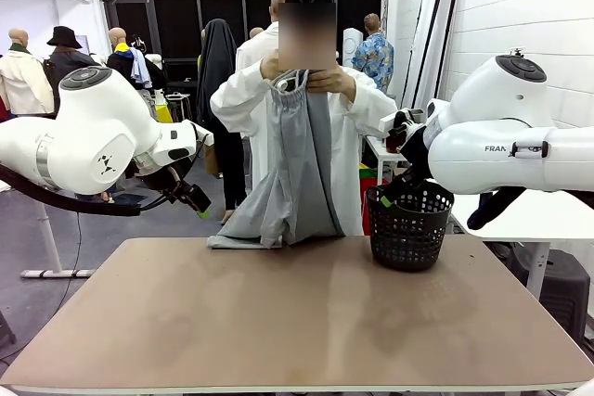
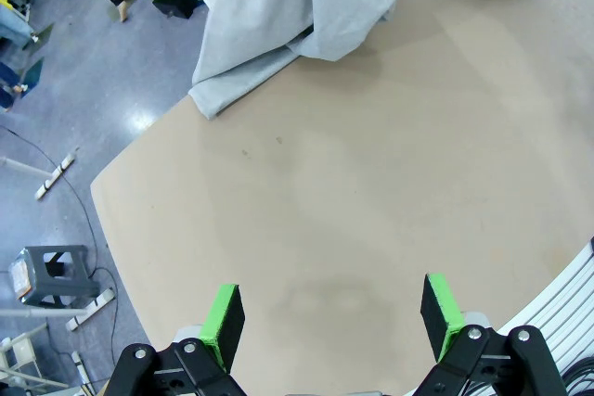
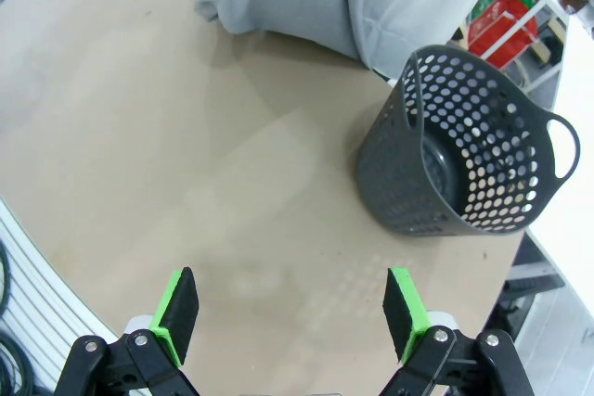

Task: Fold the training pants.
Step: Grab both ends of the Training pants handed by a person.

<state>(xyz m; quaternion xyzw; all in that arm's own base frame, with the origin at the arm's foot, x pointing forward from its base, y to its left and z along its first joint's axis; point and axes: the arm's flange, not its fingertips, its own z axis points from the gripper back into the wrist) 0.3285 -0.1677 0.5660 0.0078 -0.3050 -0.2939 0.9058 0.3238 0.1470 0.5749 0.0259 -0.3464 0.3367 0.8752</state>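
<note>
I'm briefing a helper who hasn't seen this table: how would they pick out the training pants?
Look across the brown table to the person in white at its far side. The training pants hang from that person's hands, their ends on the table, beside the black basket. They alone are light grey with a gathered waistband.

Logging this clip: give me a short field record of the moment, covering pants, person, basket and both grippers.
training pants: hanging from the waistband, leg ends bunched on the table at its far edge
person's hands: gripping the waistband
black basket: upright on the table, on the robot's right of the pants, apart from them
left gripper: open, over bare tabletop, holding nothing
right gripper: open, near the basket, holding nothing
folding: not yet begun
</note>
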